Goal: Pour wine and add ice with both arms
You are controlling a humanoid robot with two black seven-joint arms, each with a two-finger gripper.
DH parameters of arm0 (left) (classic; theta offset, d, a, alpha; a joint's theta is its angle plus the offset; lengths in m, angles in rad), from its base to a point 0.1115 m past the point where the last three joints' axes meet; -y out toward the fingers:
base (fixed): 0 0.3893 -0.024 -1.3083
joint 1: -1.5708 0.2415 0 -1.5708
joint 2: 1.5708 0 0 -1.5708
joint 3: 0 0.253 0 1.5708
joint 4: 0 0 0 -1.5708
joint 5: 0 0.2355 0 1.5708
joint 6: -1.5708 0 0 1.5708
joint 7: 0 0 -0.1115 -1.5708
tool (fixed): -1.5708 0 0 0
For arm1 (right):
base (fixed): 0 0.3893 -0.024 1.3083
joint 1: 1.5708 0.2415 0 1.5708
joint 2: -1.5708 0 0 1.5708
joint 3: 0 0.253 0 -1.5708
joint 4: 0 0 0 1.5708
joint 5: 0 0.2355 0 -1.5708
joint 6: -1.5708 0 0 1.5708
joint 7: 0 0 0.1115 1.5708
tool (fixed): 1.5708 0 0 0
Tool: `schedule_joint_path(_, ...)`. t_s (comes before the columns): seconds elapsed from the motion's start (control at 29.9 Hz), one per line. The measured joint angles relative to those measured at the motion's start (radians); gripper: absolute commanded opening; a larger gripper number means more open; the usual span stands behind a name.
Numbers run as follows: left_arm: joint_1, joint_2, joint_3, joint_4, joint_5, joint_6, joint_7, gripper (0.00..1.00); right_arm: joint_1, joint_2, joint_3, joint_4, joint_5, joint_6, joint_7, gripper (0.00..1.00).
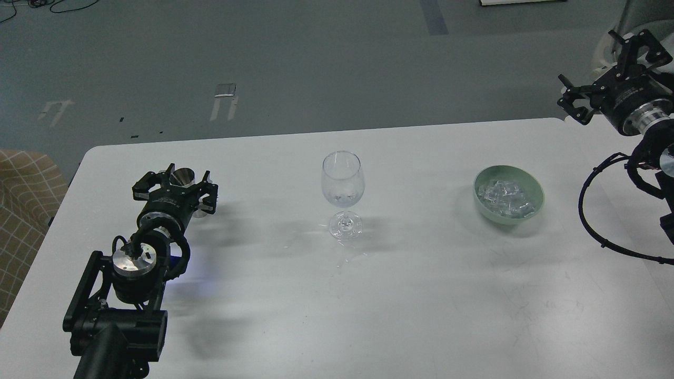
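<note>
A clear wine glass [343, 179] stands upright at the table's middle, with a little clear wine [342, 199] at the bottom of its bowl. A pale green bowl [536, 185] to its right holds several clear ice cubes [504, 198]. My left gripper [176, 183] is at the table's left, its fingers spread on either side of a small steel jigger [183, 176] whose lower part is hidden behind the gripper. My right gripper [600, 76] is open and empty, raised beyond the table's far right corner, well away from the bowl.
The white table [421, 295] has a few small clear drops or chips in front of the glass's foot. A checked tan cushion [21, 210] lies off the left edge. Grey floor lies beyond the far edge.
</note>
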Motion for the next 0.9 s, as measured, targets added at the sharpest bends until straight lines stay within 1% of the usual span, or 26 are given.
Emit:
schedule_joint_path(0.17, -0.002, 0.024, -0.011, -0.013, 0.0, -0.007, 0.004, 0.98, 0.001, -0.003, 0.002, -0.001, 0.001, 0.0, 0.0, 1.0)
schedule_joint_path(0.3, -0.002, 0.07, -0.014, -0.032, -0.002, -0.015, 0.01, 0.98, 0.001, -0.008, 0.003, -0.001, 0.003, 0.0, -0.001, 1.0)
schedule_joint_path(0.57, -0.002, 0.153, -0.009, -0.154, -0.003, -0.022, 0.017, 0.98, -0.001, -0.013, 0.035, 0.015, 0.008, 0.009, -0.004, 1.0)
schedule_joint_path(0.74, -0.046, 0.212, 0.001, -0.192, -0.001, -0.023, 0.019, 0.98, -0.002, -0.031, 0.059, 0.052, 0.01, 0.017, -0.003, 1.0)
schedule_joint_path(0.9, -0.119, 0.255, 0.003, -0.207, 0.007, -0.009, 0.016, 0.98, -0.004, -0.041, 0.061, 0.055, 0.011, 0.025, 0.0, 1.0)
